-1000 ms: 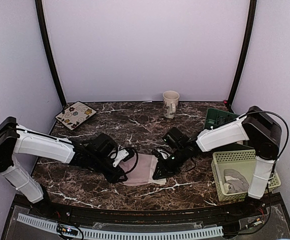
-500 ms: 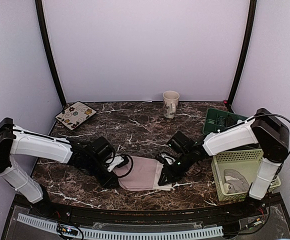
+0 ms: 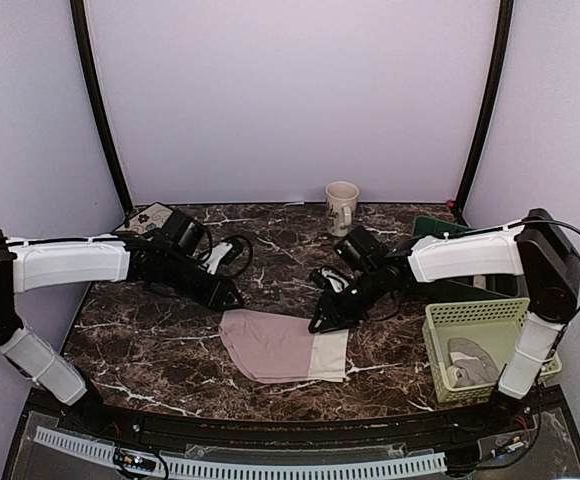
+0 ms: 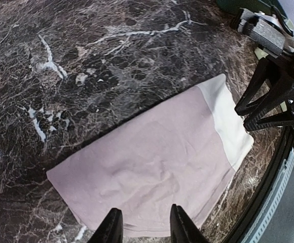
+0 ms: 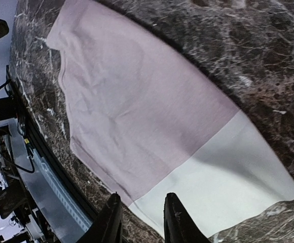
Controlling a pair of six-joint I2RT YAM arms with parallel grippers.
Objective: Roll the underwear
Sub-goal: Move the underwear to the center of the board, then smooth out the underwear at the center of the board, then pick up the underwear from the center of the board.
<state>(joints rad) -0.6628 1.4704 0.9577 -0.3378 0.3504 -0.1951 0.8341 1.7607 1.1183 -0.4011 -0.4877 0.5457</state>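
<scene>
The dusty pink underwear (image 3: pixel 275 345) with its cream panel (image 3: pixel 327 357) lies spread flat on the marble table near the front edge. It shows large in the left wrist view (image 4: pixel 152 162) and the right wrist view (image 5: pixel 132 111). My left gripper (image 3: pixel 232 297) is open and empty, raised off the cloth behind its left end. My right gripper (image 3: pixel 320 320) is open and empty, raised just behind the cream end. In the left wrist view the right gripper's black fingers (image 4: pixel 273 101) show beside the cream panel. The navy striped underwear is not in view.
A beige mug (image 3: pixel 341 206) stands at the back centre. A patterned tile (image 3: pixel 148 222) lies at back left, partly behind the left arm. A dark green bin (image 3: pixel 438 238) and a light green basket (image 3: pixel 440 318) holding grey cloth (image 3: pixel 473 360) stand on the right.
The right gripper has opened wider, and both grippers have drawn back away from the pink underwear. The cloth now lies flat and spread wider, nearer the front edge.
</scene>
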